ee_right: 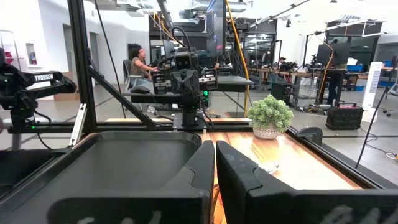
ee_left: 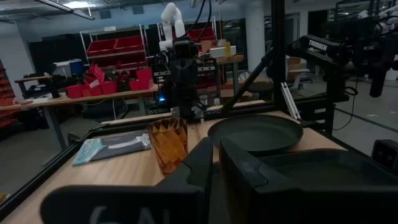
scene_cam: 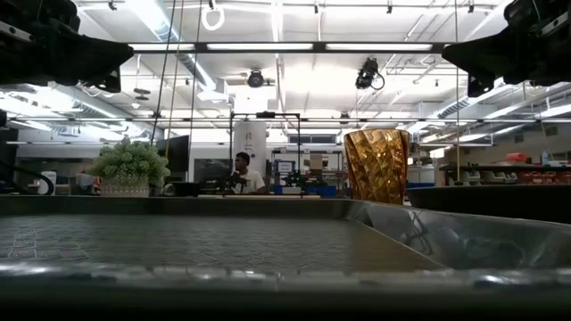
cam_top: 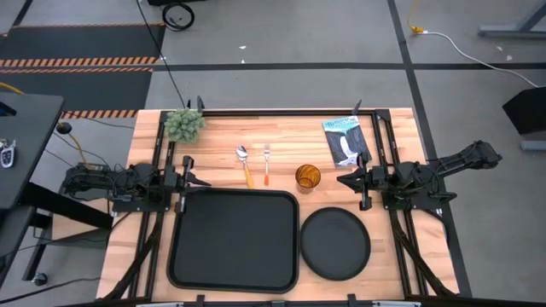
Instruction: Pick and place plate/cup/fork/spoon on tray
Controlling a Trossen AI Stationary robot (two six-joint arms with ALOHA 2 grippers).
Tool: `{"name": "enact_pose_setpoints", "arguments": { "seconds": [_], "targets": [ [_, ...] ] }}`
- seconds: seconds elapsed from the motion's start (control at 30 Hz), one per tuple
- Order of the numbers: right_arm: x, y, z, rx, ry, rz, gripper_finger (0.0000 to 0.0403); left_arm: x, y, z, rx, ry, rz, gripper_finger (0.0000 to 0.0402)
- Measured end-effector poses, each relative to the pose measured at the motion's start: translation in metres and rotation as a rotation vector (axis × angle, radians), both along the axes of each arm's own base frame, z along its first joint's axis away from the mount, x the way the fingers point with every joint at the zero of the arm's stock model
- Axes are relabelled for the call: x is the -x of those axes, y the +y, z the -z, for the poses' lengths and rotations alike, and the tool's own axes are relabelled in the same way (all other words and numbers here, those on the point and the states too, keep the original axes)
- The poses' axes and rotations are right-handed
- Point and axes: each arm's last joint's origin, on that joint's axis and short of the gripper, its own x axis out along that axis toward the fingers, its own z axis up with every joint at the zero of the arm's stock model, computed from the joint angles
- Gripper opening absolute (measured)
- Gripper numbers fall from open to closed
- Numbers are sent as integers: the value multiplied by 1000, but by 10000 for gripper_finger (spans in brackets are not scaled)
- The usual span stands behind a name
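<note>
Amber glass cup (cam_top: pixel 308 177), translucent, beside the bench's centre: light, slippery, breakable; grip its rim gently. Left gripper (cam_top: pixel 189 173) and right gripper (cam_top: pixel 348 181) both pressed together, empty.

The large black rectangular tray (cam_top: pixel 235 240) lies empty. Just right of it rests the round black plate (cam_top: pixel 334 243). Beyond the tray's far edge lie the spoon (cam_top: pixel 245 165) and fork (cam_top: pixel 266 165), parallel, with the upright amber cup (cam_top: pixel 308 177) toward its far right corner.
</note>
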Motion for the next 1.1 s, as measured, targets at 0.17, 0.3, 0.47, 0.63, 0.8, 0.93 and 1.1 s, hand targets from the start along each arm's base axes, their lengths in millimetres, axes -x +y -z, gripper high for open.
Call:
{"name": "enact_pose_setpoints", "arguments": {
  "seconds": [0.17,0.3,0.47,0.63,0.8,0.93,1.1],
  "targets": [
    [0,0,0,0,0,0,23,0,0,-4,120,-30,9,37],
    [0,0,0,0,0,0,23,3,4,-17,292,-172,-70,37],
    [0,0,0,-1,-3,0,23,7,6,-28,262,-302,-126,36],
    [0,0,0,-1,-4,0,23,3,7,-34,282,-357,-170,36],
    [0,0,-1,-1,-4,0,23,-11,8,-27,285,-268,-274,36],
    [0,0,0,-1,-4,0,23,-21,8,-23,286,-233,-329,36],
    [0,0,-1,-1,-4,0,23,-34,8,-20,317,-195,-360,36]
  ]
}}
